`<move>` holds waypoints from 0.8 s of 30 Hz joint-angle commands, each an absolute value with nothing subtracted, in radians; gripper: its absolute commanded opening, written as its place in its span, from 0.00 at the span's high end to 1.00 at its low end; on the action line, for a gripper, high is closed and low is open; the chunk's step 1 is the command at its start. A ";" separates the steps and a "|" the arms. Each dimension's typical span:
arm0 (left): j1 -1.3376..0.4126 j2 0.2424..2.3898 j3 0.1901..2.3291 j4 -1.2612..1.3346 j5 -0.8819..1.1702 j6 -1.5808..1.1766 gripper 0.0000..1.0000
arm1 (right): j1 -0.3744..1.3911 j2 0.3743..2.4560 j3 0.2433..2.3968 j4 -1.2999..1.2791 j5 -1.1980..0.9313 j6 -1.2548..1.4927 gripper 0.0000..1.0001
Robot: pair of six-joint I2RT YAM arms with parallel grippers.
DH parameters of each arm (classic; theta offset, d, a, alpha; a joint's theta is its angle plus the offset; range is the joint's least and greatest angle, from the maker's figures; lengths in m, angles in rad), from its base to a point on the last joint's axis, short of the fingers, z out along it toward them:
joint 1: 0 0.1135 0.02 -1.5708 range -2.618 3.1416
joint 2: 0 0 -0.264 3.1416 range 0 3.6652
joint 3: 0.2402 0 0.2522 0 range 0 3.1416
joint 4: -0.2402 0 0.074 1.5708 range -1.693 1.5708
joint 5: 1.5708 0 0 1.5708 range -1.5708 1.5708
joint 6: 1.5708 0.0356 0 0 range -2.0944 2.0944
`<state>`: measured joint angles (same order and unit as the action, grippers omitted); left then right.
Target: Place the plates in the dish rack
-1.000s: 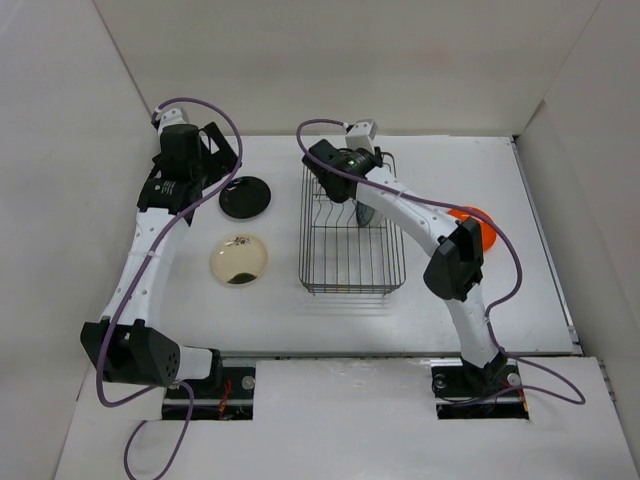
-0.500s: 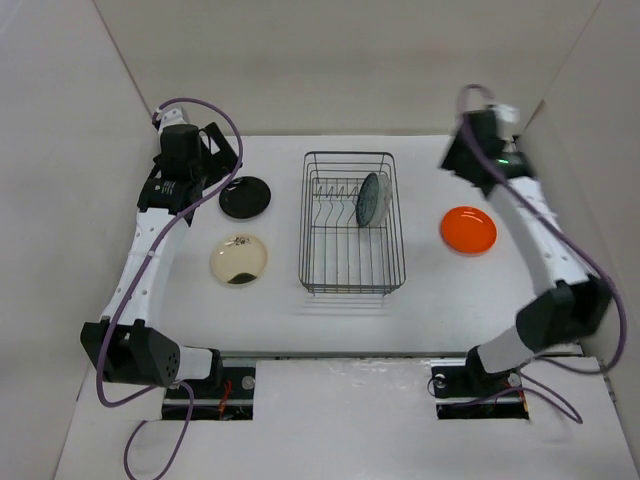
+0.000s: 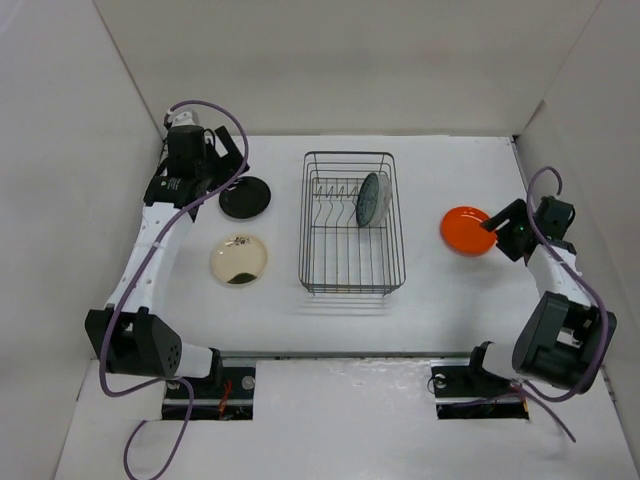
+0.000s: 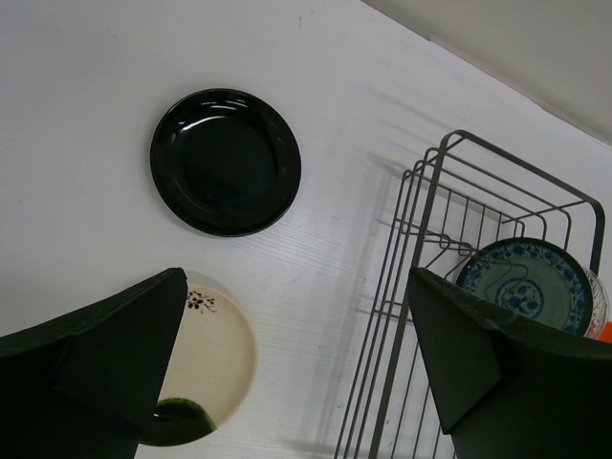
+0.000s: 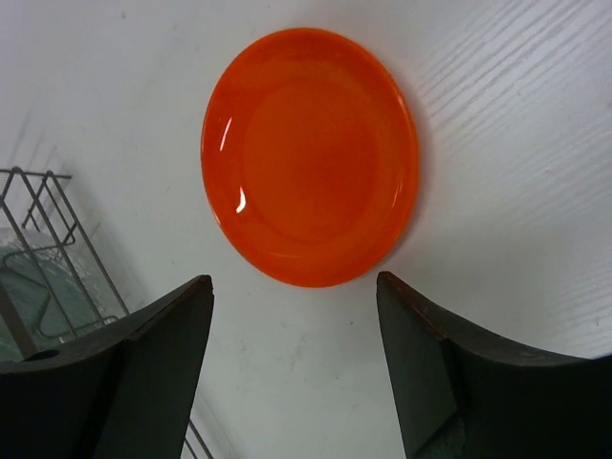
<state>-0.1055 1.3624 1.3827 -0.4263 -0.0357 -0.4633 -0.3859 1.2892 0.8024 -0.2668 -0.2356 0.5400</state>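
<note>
One patterned plate (image 3: 373, 198) stands in dish rack (image 3: 303, 225); black plate (image 3: 245, 197), cream plate (image 3: 239, 259), orange plate (image 3: 468, 230) left outside; left gripper (image 4: 296, 279), right gripper (image 5: 295, 279) agape, empty.

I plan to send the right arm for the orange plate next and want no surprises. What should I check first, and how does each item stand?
1. The right claw is open and empty: ok.
2. The orange plate lies flat on the table with nothing on it: ok.
3. That plate sits centred between the claw's fingers in the right wrist view: ok.
4. The dish rack has free slots: ok, the prongs beside the upright teal patterned plate look bare.
5. The left claw is open and off to the rack's side: ok.
</note>
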 commanded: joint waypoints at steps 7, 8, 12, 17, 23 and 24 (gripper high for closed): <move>-0.107 1.345 1.399 -0.399 -0.080 -0.462 0.00 | -0.440 1.419 0.759 -0.080 -0.311 0.620 0.29; -0.107 1.345 1.399 -0.399 -0.080 -0.462 0.00 | -0.440 1.440 0.750 -0.068 -0.302 0.620 0.29; -0.107 1.356 1.408 -0.399 -0.080 -0.462 0.00 | -0.440 1.505 0.761 -0.067 -0.293 0.629 0.30; -0.107 1.347 1.408 -0.399 -0.089 -0.462 0.00 | -0.440 1.552 0.772 -0.057 -0.261 0.641 0.36; -0.107 1.347 1.408 -0.399 -0.098 -0.462 0.00 | -0.440 1.574 0.790 -0.048 -0.261 0.641 0.50; -0.107 1.347 1.408 -0.399 -0.098 -0.462 0.00 | -0.440 1.574 0.790 -0.048 -0.261 0.641 0.53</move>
<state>-0.1055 1.3716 1.3827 -0.4267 -0.0826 -0.4629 -0.4389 1.5673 0.7563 -0.0963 -0.2760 0.6357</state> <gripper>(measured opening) 0.997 0.489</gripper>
